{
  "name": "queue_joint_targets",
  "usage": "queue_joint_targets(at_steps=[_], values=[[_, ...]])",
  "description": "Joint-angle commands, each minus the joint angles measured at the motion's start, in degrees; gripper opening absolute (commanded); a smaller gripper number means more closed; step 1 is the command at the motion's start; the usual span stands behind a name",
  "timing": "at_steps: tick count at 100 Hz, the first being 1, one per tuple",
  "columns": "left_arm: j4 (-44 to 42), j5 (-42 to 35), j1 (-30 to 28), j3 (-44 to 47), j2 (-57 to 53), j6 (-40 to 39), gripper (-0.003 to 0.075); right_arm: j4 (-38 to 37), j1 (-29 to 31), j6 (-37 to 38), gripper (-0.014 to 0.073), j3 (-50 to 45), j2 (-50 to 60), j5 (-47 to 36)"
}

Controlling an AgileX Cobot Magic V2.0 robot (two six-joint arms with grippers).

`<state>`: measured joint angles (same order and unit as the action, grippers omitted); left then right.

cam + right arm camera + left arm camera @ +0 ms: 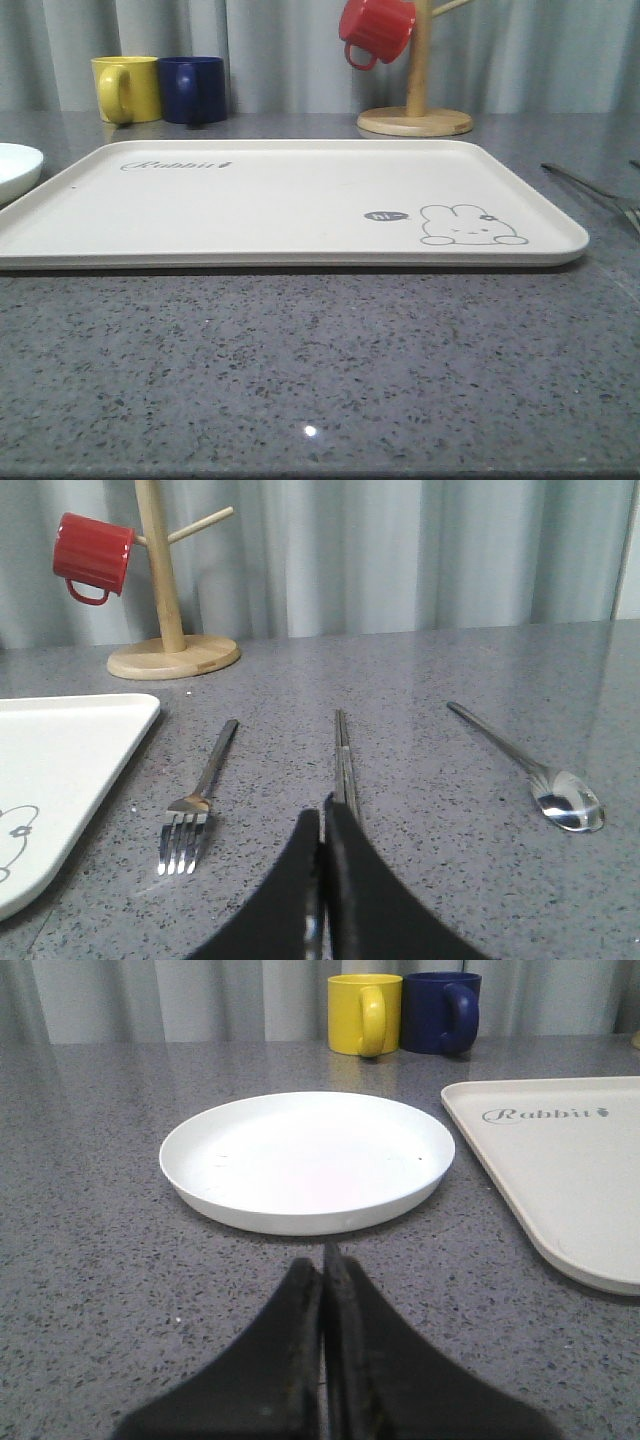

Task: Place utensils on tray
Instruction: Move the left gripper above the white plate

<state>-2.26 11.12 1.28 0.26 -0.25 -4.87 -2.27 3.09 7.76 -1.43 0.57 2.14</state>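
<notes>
The tray point(280, 205) lies empty in the middle of the worktop point(320, 370), and all the utensils sit off its right edge, on the right arm's side. In the right wrist view the right end effector point(322, 825) is closed, fingers pressed together and holding nothing. The chopsticks point(343, 755) lie dead ahead at 12 o'clock, their near end just beyond the fingertips and their long axis running straight away along the approach line. The fork point(203, 795) lies at about 10 o'clock, tines nearest, handle angled away, apart from the tray's rounded corner. The spoon point(530, 770) lies at 2 o'clock, bowl nearest, well apart from the chopsticks.

The left end effector point(322, 1300) is likewise closed and empty, facing a white plate point(305, 1155) at 12 o'clock, with the tray at 2 o'clock; the right arm is clearly nearer the cutlery.

Bare worktop surrounds each utensil, so there is likely room for opened fingers. The tray's low rim must be cleared when carrying leftward.
</notes>
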Motion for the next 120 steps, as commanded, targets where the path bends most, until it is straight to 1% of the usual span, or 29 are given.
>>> queue_joint_targets(at_steps=[1,35,64,79,85,102,113,120], values=[[0.4,-4.7,0.2,1.7,-1.9,-0.5,-0.0019,-0.6,0.3,-0.1,-0.0062,-0.2,1.0,-4.7],[0.4,-4.7,0.2,1.7,-1.9,-0.5,-0.0019,-0.6,0.3,-0.1,-0.0062,-0.2,1.0,-4.7],[-0.2,-6.3,0.2,1.7,-1.9,-0.5,-0.0019,-0.6,0.3,-0.1,-0.0062,-0.2,1.0,-4.7],[-0.3,-12.0,0.2,1.4,-1.9,-0.5,-0.0019,-0.6,0.3,-0.1,-0.0062,-0.2,1.0,-4.7],[-0.3,-12.4,0.2,0.4,-1.9,-0.5,-0.0020,-0.6,0.3,-0.1,-0.0062,-0.2,1.0,-4.7],[0.5,-7.2,0.2,-6.8,0.8,-0.6,-0.0020,-0.6,0.3,-0.1,-0.0062,-0.2,1.0,-4.7],[-0.2,-3.0,0.2,-13.2,5.5,-0.6,-0.0020,-0.6,0.3,-0.1,-0.0062,-0.2,1.0,-4.7],[-0.2,1.7,0.2,-17.6,9.6,-0.6,-0.0020,-0.6,0.3,-0.1,-0.0062,-0.2,1.0,-4.7]])
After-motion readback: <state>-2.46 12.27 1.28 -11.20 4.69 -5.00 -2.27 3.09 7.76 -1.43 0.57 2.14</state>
